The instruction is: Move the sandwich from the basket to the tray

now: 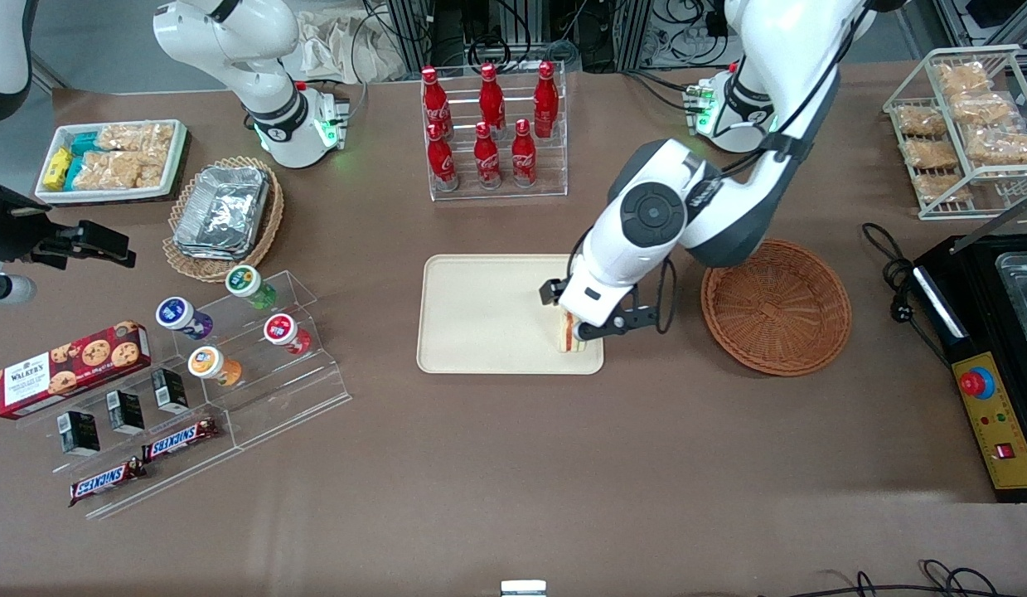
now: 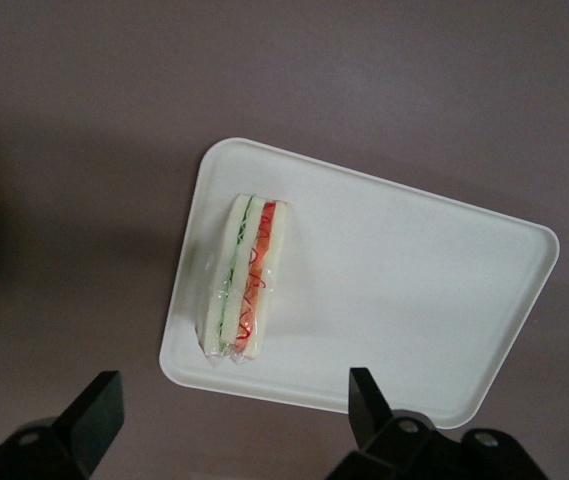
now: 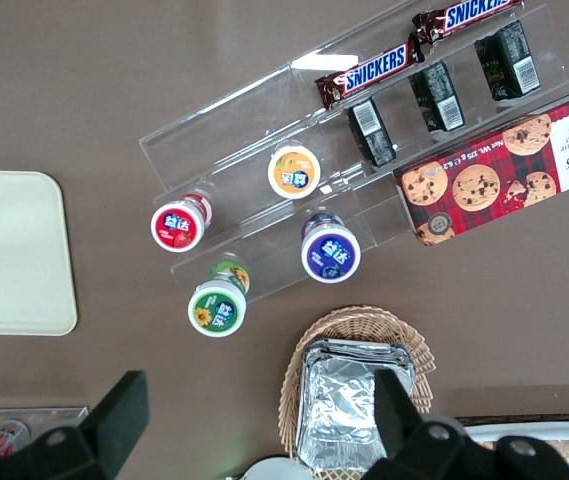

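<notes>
The sandwich (image 1: 569, 338) (image 2: 248, 275), a wrapped cream wedge with red and green filling along its cut edge, lies on the beige tray (image 1: 480, 315) (image 2: 414, 300). It sits in the tray's corner that is nearest the round reddish-brown basket (image 1: 776, 307) and nearest the front camera. My left gripper (image 1: 581, 325) (image 2: 232, 388) hangs high above the sandwich, open, its black fingers (image 2: 362, 395) spread wide with nothing between them. They do not touch the sandwich. The basket holds nothing.
A clear rack of red cola bottles (image 1: 492, 124) stands farther from the front camera than the tray. Toward the parked arm's end are an oval wicker basket of foil containers (image 1: 223, 215) and an acrylic stand of cups (image 1: 248, 332). A black machine (image 1: 994, 348) and a wire snack rack (image 1: 965, 124) flank the working arm's end.
</notes>
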Motion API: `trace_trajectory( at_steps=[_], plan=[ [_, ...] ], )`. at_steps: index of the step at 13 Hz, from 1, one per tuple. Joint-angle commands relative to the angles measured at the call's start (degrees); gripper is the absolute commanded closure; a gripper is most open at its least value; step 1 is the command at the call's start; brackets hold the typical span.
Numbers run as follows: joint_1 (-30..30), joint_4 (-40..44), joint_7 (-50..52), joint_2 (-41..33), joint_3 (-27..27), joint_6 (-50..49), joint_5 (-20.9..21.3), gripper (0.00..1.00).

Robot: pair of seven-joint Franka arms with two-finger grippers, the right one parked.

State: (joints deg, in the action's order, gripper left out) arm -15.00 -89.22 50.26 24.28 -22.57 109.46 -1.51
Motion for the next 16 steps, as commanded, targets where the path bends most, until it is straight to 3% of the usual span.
trace_trajectory(
  at_steps=[1,3,4,7,11,13,16],
  plan=[
    [2.6,9.0,0.8,-0.1,0.8,-10.7,1.0,0.00],
    [3.6,9.5,0.3,-4.1,2.4,-11.7,1.3,0.00],
    [3.4,8.8,-2.6,-7.1,5.8,-12.6,1.3,0.00],
    [3.5,8.0,-22.9,-14.0,15.5,-21.4,0.2,0.00],
    [3.7,0.8,-51.4,-20.7,26.6,-22.0,1.2,0.00],
    [5.6,-0.9,-55.3,-21.5,27.5,-20.4,3.4,0.00],
    [6.4,0.1,-61.0,-20.9,27.8,-20.8,3.5,0.00]
  ],
)
